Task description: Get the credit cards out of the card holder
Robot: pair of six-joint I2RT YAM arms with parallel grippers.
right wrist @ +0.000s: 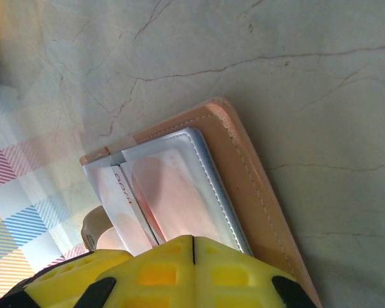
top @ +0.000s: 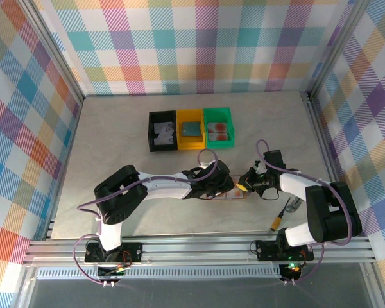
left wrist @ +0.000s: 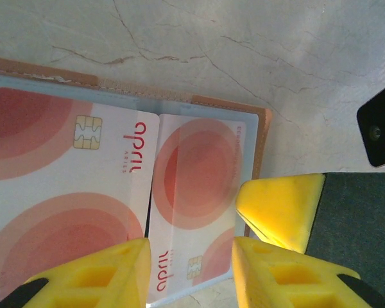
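The reddish-brown card holder (left wrist: 264, 138) lies open on the table, grey-blue pockets facing up. Two pale credit cards with red-orange spots sit in it, one on the left (left wrist: 64, 173) and one on the right (left wrist: 196, 173). My left gripper (left wrist: 191, 260) hovers open over the right card, a yellow finger on each side of it. My right gripper (right wrist: 192, 256) is shut, with its tips resting on the holder (right wrist: 256, 192) beside a pocketed card (right wrist: 173, 192). In the top view the holder (top: 235, 194) lies between the left gripper (top: 222, 186) and the right gripper (top: 243, 184).
Three small bins stand in a row behind: black (top: 162, 131) with a grey-white card, yellow (top: 191, 130) with a teal-blue card, green (top: 218, 128) with pale red-spotted cards. Checkered walls close in the table on three sides.
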